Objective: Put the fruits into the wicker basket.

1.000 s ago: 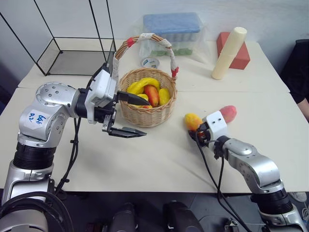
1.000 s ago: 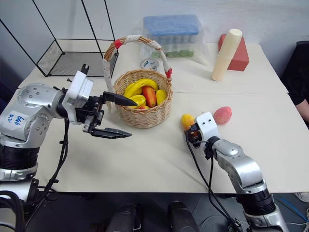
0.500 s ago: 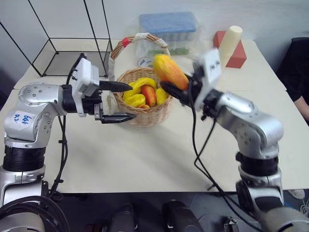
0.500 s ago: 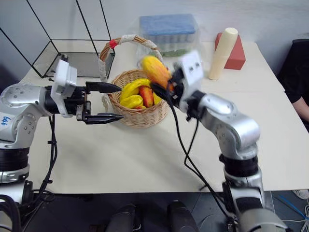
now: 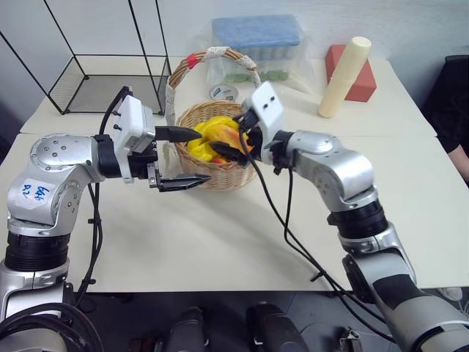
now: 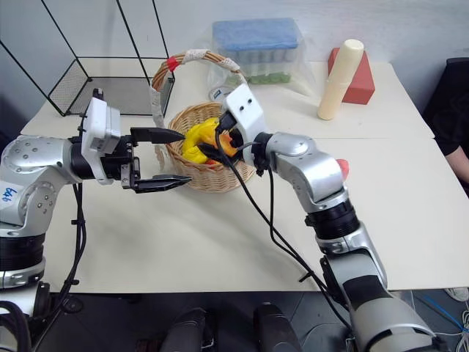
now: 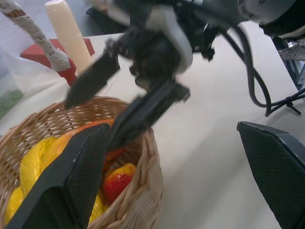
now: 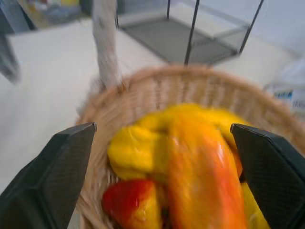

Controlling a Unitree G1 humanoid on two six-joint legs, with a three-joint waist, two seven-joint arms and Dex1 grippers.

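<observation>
Right end effector (image 6: 212, 139) wide open over wicker basket (image 5: 236, 172); mango (image 8: 200, 167) lies loose on the bananas (image 8: 138, 148) inside. Left end effector (image 5: 187, 157) wide, empty, beside the rim. Peach (image 6: 341, 167) on worktop (image 5: 220, 242). Risk: withdrawing fingers snag the handle (image 5: 212, 55) and tip the basket.

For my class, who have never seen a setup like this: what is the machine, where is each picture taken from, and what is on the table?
It is a humanoid robot with two arms, each ending in two black fingers. Two pictures come from cameras in its head, looking down over the table; the other two come from a camera on each wrist. The right gripper is open over the wicker basket, with a mango lying in it among other fruits. The left gripper is open beside the basket, holding nothing. A peach lies on the table. Further back stand a cream cylinder, a red block, a blue-lidded box and a black wire frame.
</observation>
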